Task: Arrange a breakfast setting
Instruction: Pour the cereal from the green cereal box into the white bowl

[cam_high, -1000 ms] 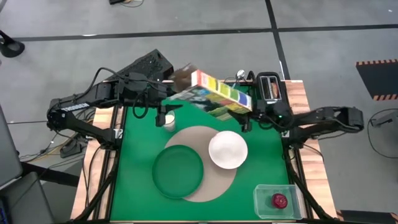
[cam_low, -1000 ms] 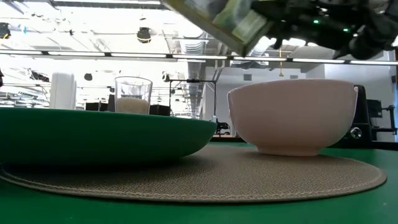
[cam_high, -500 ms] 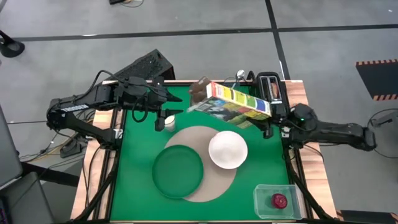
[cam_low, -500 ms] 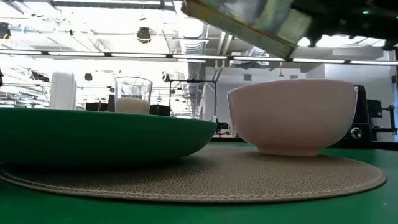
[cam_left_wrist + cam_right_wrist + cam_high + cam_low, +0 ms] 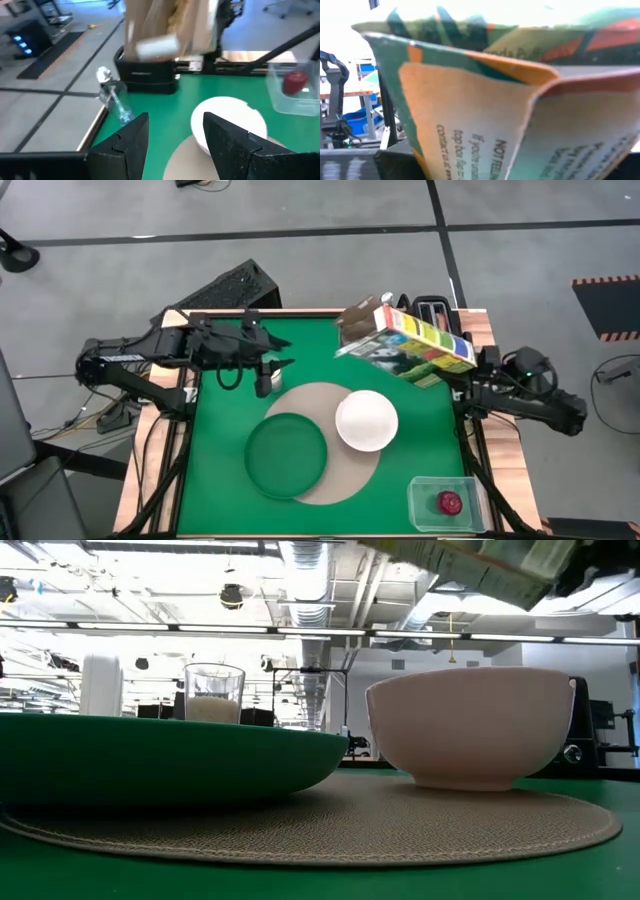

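The green-yellow cereal box (image 5: 408, 346) hangs tilted above the table's far right, its open flaps (image 5: 358, 321) toward the table's middle; it fills the right wrist view (image 5: 485, 115). My right gripper (image 5: 468, 373) is shut on it. The white bowl (image 5: 366, 420) and the dark green plate (image 5: 287, 455) rest on the round beige placemat (image 5: 318, 398). The milk glass (image 5: 214, 692) stands at the placemat's far left. My left gripper (image 5: 175, 142) hovers open above the glass, nothing between its fingers. My right gripper holds the cereal box by its end (image 5: 462, 363) nearest the table's right edge, coming at it roughly level from the right. The box itself hides the fingers. The box is lifted clear of everything, slanting, with its open end away from the gripper.
A black toaster (image 5: 433, 320) stands at the far right corner, with a shiny metal spoon (image 5: 114, 97) standing in a clear glass beside it. A clear tub (image 5: 440, 502) with the red apple (image 5: 449, 502) sits at the near right corner. Bare green mat lies at the near left.
My right gripper has drawn back toward the table's right edge and risen a little, carrying the cereal box from above the far middle to above the far right; the box stays tilted and clear. My left gripper has swung slightly over the glass.
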You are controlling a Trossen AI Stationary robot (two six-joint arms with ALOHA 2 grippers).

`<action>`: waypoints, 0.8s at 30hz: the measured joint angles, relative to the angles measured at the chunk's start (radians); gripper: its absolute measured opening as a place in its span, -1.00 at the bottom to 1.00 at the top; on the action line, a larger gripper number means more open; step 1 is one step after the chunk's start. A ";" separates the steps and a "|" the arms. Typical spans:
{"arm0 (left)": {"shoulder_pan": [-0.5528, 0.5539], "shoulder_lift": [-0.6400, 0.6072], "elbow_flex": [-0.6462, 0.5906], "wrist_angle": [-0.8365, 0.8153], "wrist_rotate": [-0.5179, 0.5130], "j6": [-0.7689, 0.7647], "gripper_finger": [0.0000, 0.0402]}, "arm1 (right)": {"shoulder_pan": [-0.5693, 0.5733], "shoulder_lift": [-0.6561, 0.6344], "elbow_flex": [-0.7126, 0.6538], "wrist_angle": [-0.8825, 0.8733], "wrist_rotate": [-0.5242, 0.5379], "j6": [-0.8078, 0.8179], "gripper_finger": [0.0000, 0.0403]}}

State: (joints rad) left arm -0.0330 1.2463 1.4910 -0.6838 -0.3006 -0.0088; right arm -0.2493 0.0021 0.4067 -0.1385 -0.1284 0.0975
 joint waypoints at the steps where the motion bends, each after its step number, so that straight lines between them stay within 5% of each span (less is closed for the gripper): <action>1: -0.005 0.001 -0.011 0.003 -0.010 -0.008 -0.12 | 0.000 0.000 0.019 -0.021 -0.001 0.000 0.37; 13: -0.059 0.004 -0.237 0.311 -0.030 -0.105 -0.12 | 0.000 0.001 0.292 -0.417 -0.053 -0.026 0.37; 24: -0.114 0.045 -0.272 0.441 -0.078 -0.137 -0.12 | 0.000 0.001 0.498 -0.718 -0.103 0.042 0.37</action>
State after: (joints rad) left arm -0.1473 1.2917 1.2194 -0.2432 -0.3784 -0.1459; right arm -0.2493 0.0032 0.9045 -0.8561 -0.2314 0.1392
